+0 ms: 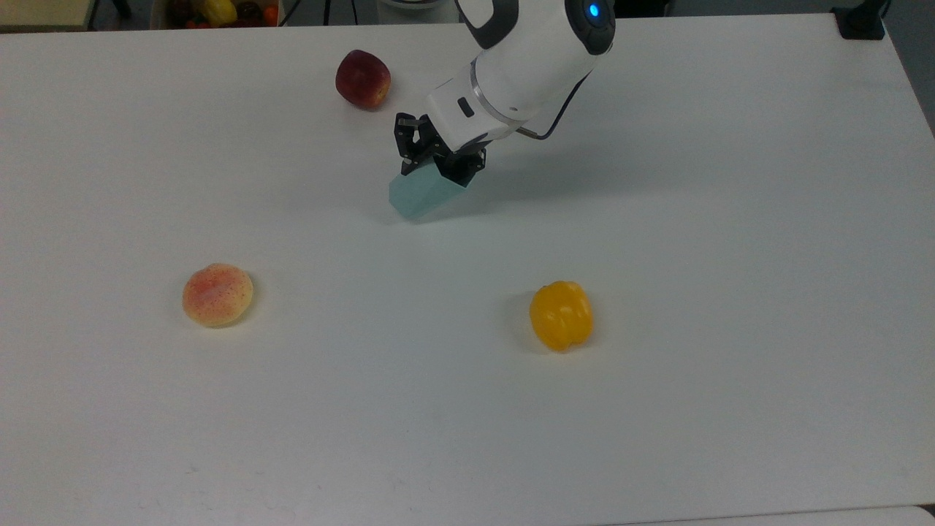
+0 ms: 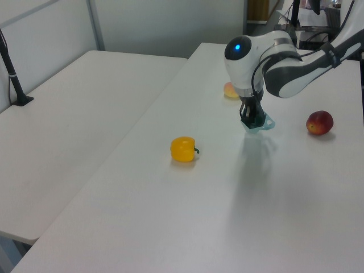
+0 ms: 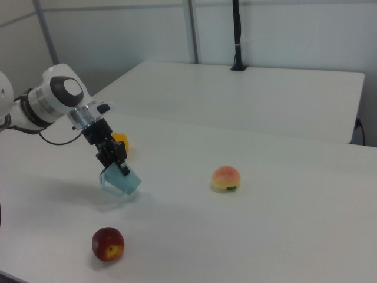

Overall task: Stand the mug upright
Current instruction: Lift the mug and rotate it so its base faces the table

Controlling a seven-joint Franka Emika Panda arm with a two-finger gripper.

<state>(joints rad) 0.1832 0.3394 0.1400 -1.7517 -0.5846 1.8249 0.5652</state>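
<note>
Gripping the mug [image 1: 420,196] by its rim, the tool [image 1: 431,162] has its fingers clamped on one wall, upper centre of the top view. That rim hold seems chosen so the cup can swing base-down toward the desk [image 1: 657,365]. In the right view the mug [image 3: 121,178] hangs tilted, apparently just off the surface with its open mouth visible, whereas the top view presents just faceted sides.
</note>
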